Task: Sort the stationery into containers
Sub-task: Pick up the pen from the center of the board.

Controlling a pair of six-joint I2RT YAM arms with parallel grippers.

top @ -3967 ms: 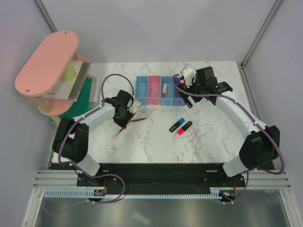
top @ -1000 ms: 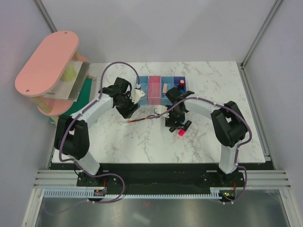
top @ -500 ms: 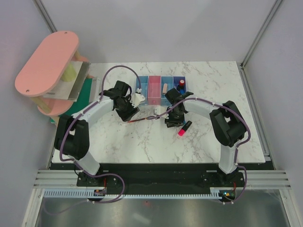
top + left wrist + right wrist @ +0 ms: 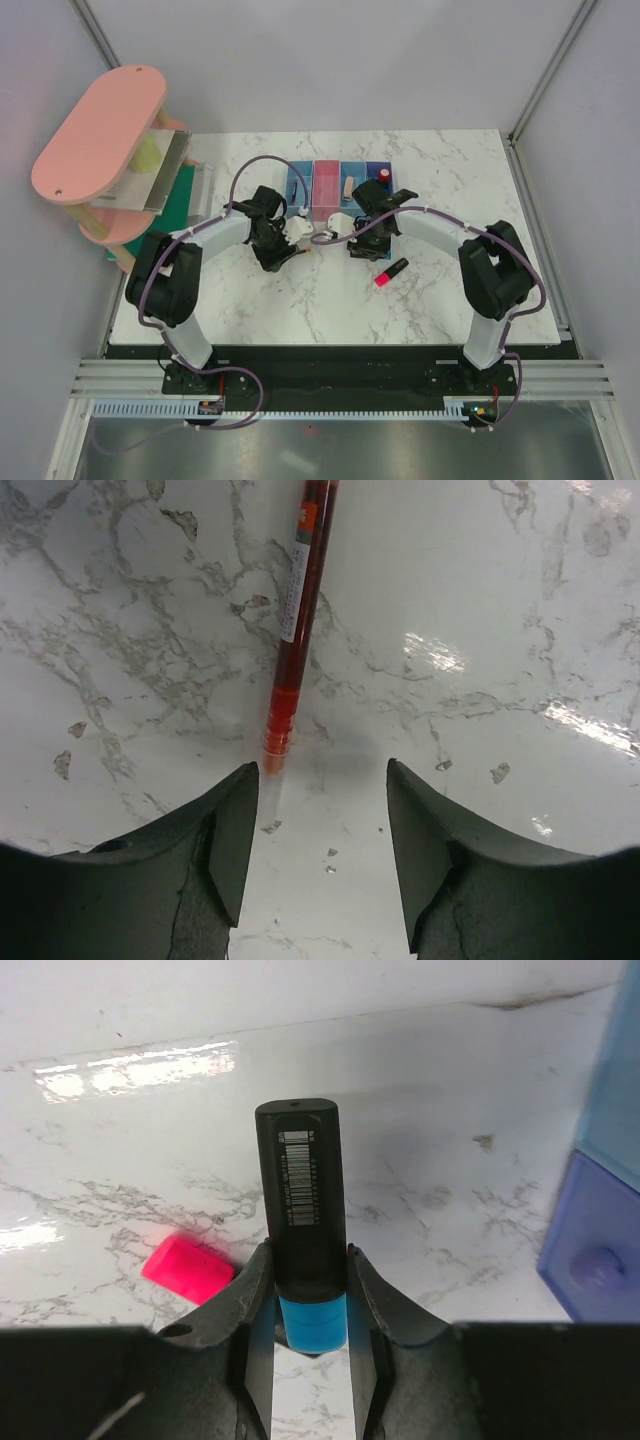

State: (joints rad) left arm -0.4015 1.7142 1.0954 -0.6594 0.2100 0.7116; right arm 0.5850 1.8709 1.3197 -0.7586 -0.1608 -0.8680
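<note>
In the right wrist view my right gripper [image 4: 305,1300] is shut on the blue highlighter [image 4: 302,1200], its black body sticking out ahead of the fingers. The pink highlighter [image 4: 188,1268] lies on the marble just beside it. From above, the right gripper [image 4: 362,243] sits in front of the containers [image 4: 327,185], with the pink highlighter [image 4: 390,271] to its lower right. My left gripper [image 4: 320,860] is open and low over the table, and a dark-red pen [image 4: 300,610] lies with its tip at the left finger. The beige eraser [image 4: 347,187] and the red-black capped piece [image 4: 384,175] lie in bins.
The big pink shelf rack [image 4: 100,135] stands at the far left with a green sheet [image 4: 180,205] under it. The purple bin [image 4: 600,1250] and a light blue bin [image 4: 615,1090] edge the right wrist view. Both arms' cables loop over the table's middle.
The right gripper has moved down and shut on the blue highlighter, still beside the pink one. The left gripper has moved down over the red pen.
</note>
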